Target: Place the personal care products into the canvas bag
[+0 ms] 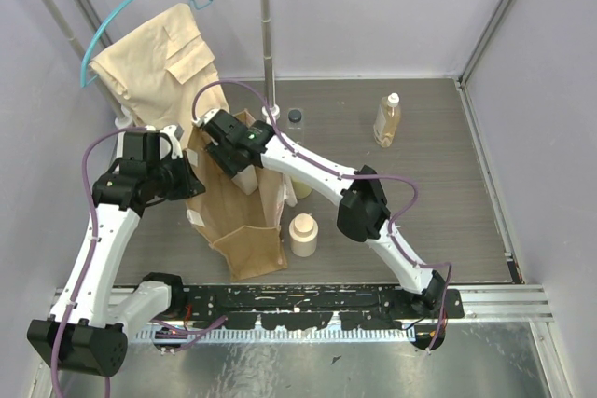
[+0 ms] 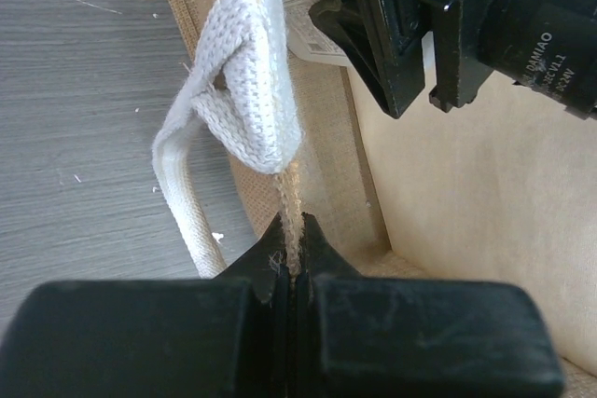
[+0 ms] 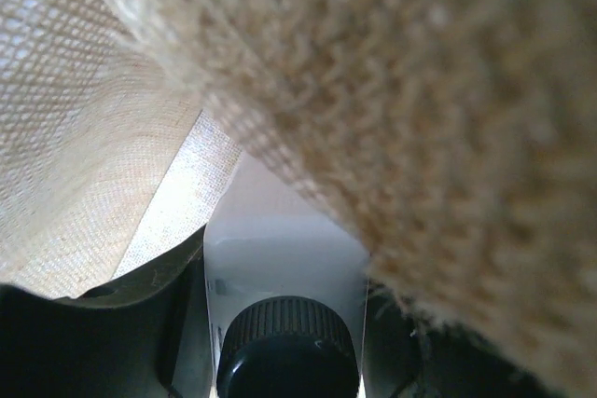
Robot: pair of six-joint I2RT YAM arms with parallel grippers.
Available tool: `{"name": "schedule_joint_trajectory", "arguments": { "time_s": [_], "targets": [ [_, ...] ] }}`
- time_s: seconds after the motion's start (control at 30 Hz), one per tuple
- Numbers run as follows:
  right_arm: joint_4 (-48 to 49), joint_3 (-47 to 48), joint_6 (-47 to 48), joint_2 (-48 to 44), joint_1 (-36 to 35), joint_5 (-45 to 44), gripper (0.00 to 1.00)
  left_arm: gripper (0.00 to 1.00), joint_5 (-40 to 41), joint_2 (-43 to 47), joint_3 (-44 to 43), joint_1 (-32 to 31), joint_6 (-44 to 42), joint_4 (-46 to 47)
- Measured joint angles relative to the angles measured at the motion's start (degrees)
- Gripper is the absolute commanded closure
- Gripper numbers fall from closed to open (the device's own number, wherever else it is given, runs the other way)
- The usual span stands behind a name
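Three bottles are seen outside the canvas bag [image 1: 247, 240] from above: the squat cream bottle [image 1: 302, 235] just beside it, the amber bottle [image 1: 387, 120] well apart, and one with pale yellow liquid partly behind the right arm. At the left wrist, the bag's rim is pinched by the left gripper [image 2: 291, 279]. At the right wrist, the white bottle [image 3: 280, 258] is squeezed by the right gripper [image 3: 284, 323] inside the bag.

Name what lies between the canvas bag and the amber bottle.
In the top view, the right arm's white link crosses between canvas bag and amber bottle, over the bottle with pale yellow liquid; beyond it, bare tabletop.

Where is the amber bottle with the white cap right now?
Top view: the amber bottle stands back right on the table, well right of the canvas bag.
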State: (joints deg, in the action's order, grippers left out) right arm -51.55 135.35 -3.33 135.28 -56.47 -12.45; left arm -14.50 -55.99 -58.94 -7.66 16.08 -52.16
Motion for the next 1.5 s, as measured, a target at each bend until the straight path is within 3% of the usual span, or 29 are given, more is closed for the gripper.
{"name": "schedule_joint_trajectory", "arguments": {
  "time_s": [0.07,0.2,0.3,0.47,0.83,1.2,1.5],
  "targets": [
    [1.4,-0.9,0.2,-0.2,0.0,-0.2,0.8,1.0,-0.1,0.0,0.0,0.0,0.1,0.1],
    [3.3,-2.4,0.2,-0.7,0.0,-0.4,0.43,1.0,-0.1,0.0,0.0,0.0,0.3,0.2],
    [4.2,-3.0,0.1,-0.8,0.0,-0.8,0.23,1.0,-0.2,0.0,0.0,0.0,0.3,0.3],
    [4.5,-3.6,-0.1,-1.1,0.0,-2.5,0.03,1.0,-0.3,0.0,0.0,0.0,0.5,0.3],
    [1.9,-3.3,-0.4,-8.7,0.0,-2.4,0.0,1.0,-0.4,-0.2,0.0,0.0,0.5,0.5],
    [5.2,-6.0,-0.6,-26.8,1.0,-6.0,0.0,1.0,-0.4,-0.7,0.0,0.0,0.5,0.6],
    [5.2,-4.6,-7.7,-25.3,15.6,-6.1,0.0,1.0,-0.4,-0.8,0.0,0.0,0.5,0.7]
  ]
}}
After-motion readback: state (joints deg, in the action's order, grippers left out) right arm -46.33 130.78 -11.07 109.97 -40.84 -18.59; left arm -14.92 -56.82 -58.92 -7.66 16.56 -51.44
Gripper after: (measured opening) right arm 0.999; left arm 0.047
